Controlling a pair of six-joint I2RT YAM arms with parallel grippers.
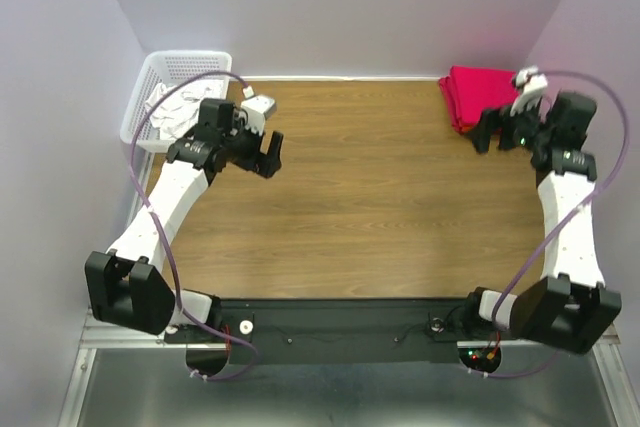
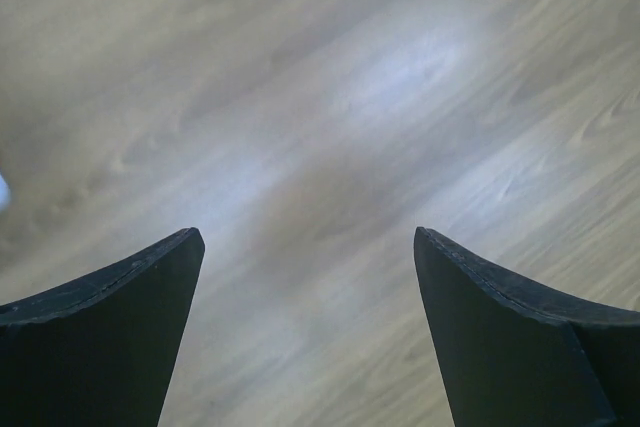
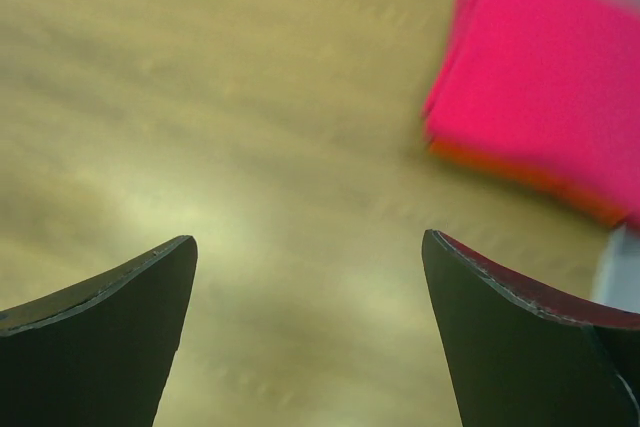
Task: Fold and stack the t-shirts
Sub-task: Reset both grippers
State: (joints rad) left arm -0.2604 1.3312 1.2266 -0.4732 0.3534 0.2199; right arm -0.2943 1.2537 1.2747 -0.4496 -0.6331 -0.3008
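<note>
A folded stack of t-shirts (image 1: 478, 95) lies in the table's back right corner. The bright pinkish-red one (image 3: 545, 72) is on top, and the orange one shows as a thin edge (image 3: 520, 173) beneath it. My right gripper (image 1: 497, 137) (image 3: 310, 237) hangs open just in front and left of the stack. It holds nothing, and only bare wood shows between its fingers. My left gripper (image 1: 258, 159) (image 2: 307, 232) is open over bare wood at the back left, far from the shirts.
A white plastic basket (image 1: 170, 77) with pale cloth in it stands off the table's back left corner, behind my left arm. Walls close in the back and both sides. The wooden tabletop (image 1: 370, 197) stretches between the arms.
</note>
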